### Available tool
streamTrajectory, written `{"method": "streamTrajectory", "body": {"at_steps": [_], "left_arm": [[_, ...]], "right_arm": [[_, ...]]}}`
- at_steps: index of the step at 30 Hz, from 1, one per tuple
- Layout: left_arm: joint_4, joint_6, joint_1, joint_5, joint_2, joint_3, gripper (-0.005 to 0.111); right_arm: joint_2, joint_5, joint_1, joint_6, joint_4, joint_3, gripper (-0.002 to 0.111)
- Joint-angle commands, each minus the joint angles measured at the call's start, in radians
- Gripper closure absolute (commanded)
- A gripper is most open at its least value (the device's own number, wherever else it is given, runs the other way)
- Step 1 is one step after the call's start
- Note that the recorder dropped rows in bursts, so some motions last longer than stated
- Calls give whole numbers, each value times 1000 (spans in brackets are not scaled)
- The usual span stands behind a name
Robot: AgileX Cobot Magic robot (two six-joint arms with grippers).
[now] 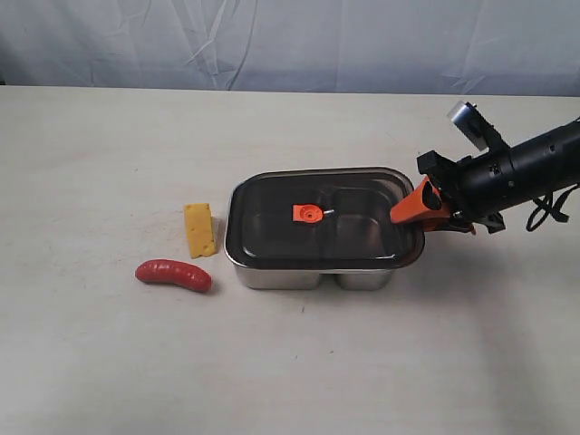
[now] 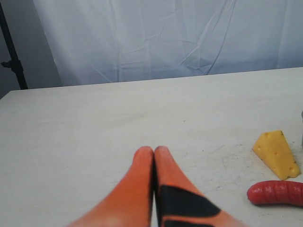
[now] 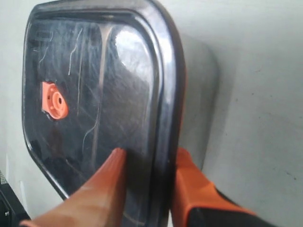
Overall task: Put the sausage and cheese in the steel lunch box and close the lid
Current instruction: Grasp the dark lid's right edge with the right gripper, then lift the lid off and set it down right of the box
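My right pincer (image 3: 150, 158) is closed on the short-side rim of the lid (image 3: 94, 85). One orange finger (image 3: 102, 189) lies on the dark top and the other (image 3: 194, 189) presses from outside the edge, with the rim pinched between them. The jaws stand only partly closed, as far as the rim lets them. Beyond my fingertips the smoky lid stretches away, scratched and shiny, with its little orange plug (image 3: 53, 100) near the middle. The lid lies over the lunch box (image 1: 281, 276) and covers both compartments. I can make out the divider through the plastic. Whether the lid sits tight all round I cannot tell.

My left pincer (image 2: 154, 153) is pressed fully together, finger against finger, with nothing between them, and it hangs over the bare table (image 2: 94, 123). A little way past its tips, off to one side, the red sausage (image 2: 277, 193) lies on the tabletop. Just behind it is the yellow cheese (image 2: 277, 153), close to the sausage but not touching it. Both are outside the lunch box, off its short end on my left side, and the cheese is the nearer of the two to the steel wall. At the far edge of the table hangs a pale, creased cloth (image 2: 165, 38).
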Motion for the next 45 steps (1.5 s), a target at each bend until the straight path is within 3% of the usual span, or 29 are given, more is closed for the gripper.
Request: {"method": "streamTrajectory", "body": {"at_steps": [1, 45], "left_arm": [[3, -4, -4, 3, -4, 3, 107], [3, -4, -4, 3, -4, 3, 107]], "right_arm": [[0, -51, 1, -8, -60, -3, 109], [-89, -43, -33, 28, -49, -9, 109]]}}
